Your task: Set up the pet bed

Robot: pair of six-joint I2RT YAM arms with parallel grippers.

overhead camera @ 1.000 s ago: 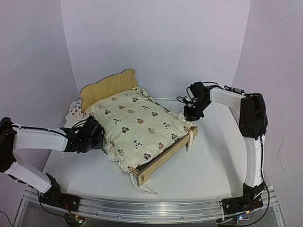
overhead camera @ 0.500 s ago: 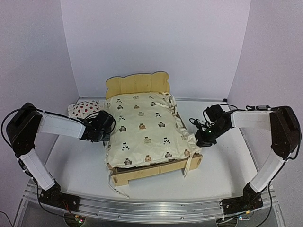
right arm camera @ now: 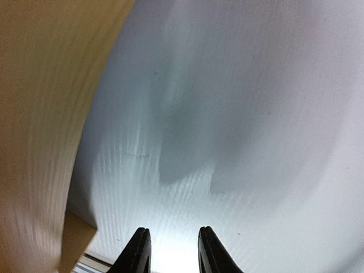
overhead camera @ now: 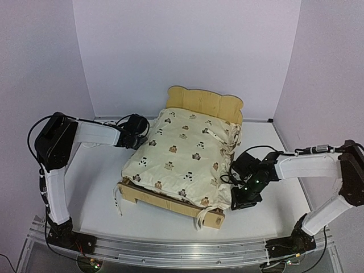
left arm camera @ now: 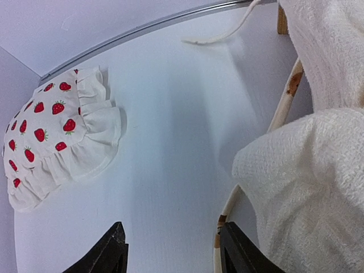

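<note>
The pet bed (overhead camera: pixel 168 203) stood at the middle of the table (overhead camera: pixel 96 182), turned at a slant. Its scalloped headboard (overhead camera: pixel 205 102) pointed toward 1 o'clock and its foot toward 7 o'clock. A cream cover (overhead camera: pixel 182 153) with small animal prints lay over the whole top, its edges hanging over both side rails.

The left gripper (overhead camera: pixel 135 138) sat low at the bed's 10 o'clock side, just beside the edge of the cover. In the left wrist view its fingers (left arm camera: pixel 116 250) were spread wide with bare table and a thin cream strip of cloth between them. The cover (left arm camera: pixel 307 187) bulged in at 3 o'clock and a strawberry pillow (left arm camera: pixel 57 136) lay at 9 o'clock, well apart from the fingers. A loose tie (left arm camera: pixel 219 37) trailed on the table near 12 o'clock.

The right gripper (overhead camera: pixel 243 199) sat low at the bed's 4 o'clock corner, close beside the foot end. In the blurred right wrist view its fingers (right arm camera: pixel 139 250) stood a little apart, with nothing between them. Pale wood of the bed frame (right arm camera: pixel 40 114) filled the 9 o'clock side.
</note>
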